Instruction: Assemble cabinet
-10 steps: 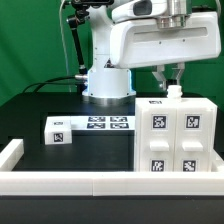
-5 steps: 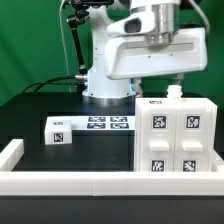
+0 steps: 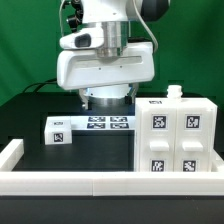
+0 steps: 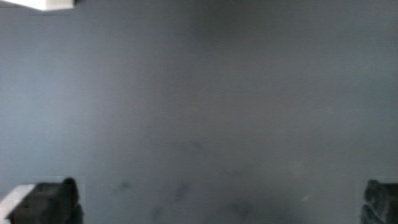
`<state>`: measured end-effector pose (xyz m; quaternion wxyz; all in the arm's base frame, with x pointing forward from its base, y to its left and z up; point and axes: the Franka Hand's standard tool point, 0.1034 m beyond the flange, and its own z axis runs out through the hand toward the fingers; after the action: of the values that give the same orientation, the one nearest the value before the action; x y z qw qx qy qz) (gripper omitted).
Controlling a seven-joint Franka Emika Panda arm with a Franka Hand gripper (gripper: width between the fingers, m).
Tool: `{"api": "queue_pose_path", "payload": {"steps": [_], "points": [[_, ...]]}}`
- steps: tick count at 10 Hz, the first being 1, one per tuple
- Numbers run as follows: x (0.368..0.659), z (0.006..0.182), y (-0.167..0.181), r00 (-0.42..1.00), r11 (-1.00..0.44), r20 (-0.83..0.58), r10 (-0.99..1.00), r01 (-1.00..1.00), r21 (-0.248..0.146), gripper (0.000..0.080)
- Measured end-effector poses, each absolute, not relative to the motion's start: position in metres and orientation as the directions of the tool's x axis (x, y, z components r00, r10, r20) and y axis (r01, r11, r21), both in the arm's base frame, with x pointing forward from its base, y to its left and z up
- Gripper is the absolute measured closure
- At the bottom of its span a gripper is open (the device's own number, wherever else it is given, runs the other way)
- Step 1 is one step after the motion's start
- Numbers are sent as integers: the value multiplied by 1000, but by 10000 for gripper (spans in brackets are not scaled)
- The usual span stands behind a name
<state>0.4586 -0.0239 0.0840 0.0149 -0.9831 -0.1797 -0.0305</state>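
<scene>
White rail (image 3: 60, 182) runs along the front edge of the black desk (image 3: 25, 125). Behind it the cabinet (image 3: 180, 135) sits at the exterior view's right. A small tagged block (image 3: 55, 130) is off to the left, with the marker board (image 3: 105, 123) between them. The arm (image 3: 105, 60) hangs over the back. Claw (image 4: 214, 203) is spread wide, nothing in it.

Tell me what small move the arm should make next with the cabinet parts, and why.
Probably shift toward the exterior view's left and lower over the loose white block beside the marker board. The gripper is open and empty, only bare table under it, and that block lies apart from the cabinet.
</scene>
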Motion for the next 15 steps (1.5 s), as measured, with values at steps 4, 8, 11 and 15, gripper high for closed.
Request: {"api": "queue_pose_path", "payload": {"steps": [4,8,11,15], "points": [[455,82,-32,932,-933,57,358,359,-18,2],[429,70,-105,971,-971,-5,241,240,-15,2],[414,60,-130,971,-972,-26,236,236,-16,2],[407,50,-133,971,-972,-47,235,234,-25,2]]}}
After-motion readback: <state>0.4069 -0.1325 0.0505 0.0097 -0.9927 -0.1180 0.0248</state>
